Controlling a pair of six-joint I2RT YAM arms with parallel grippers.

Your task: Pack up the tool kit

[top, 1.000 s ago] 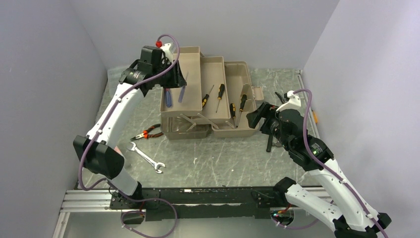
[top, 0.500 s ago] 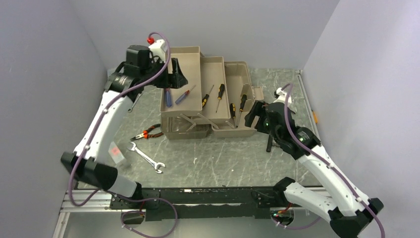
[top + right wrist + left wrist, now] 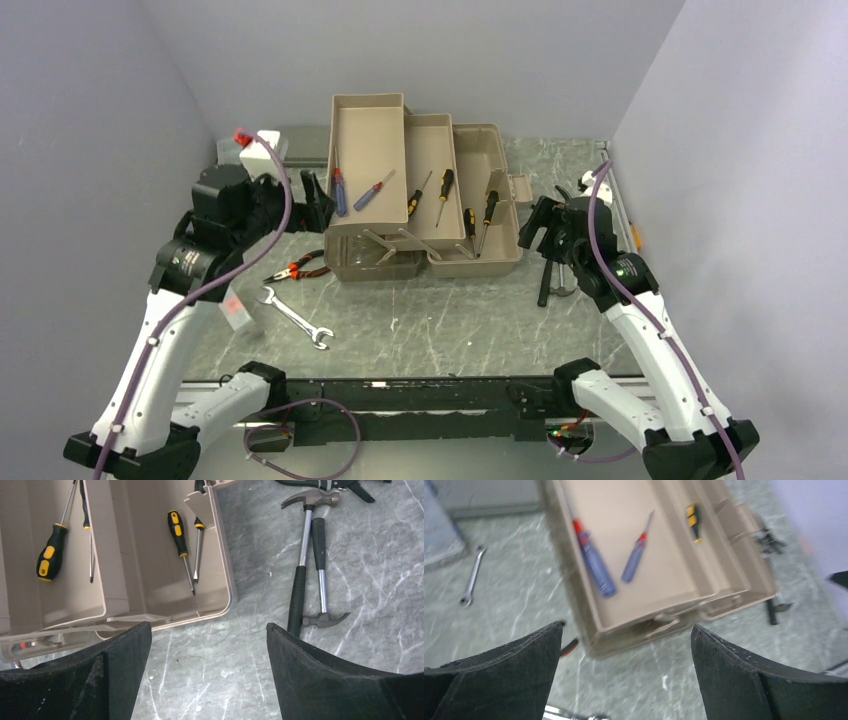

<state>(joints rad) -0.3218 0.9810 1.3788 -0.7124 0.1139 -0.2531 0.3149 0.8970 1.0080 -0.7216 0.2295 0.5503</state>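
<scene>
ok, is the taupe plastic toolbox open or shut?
Open. The taupe plastic toolbox has its trays fanned out in steps, screwdrivers lying uncovered inside.

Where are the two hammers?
In the right wrist view, both hammers lie side by side on the table, just right of the toolbox.

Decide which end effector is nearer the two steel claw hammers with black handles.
Right. The right end effector hovers beside the hammers; the left end effector is beside the left end of the taupe plastic toolbox.
</scene>
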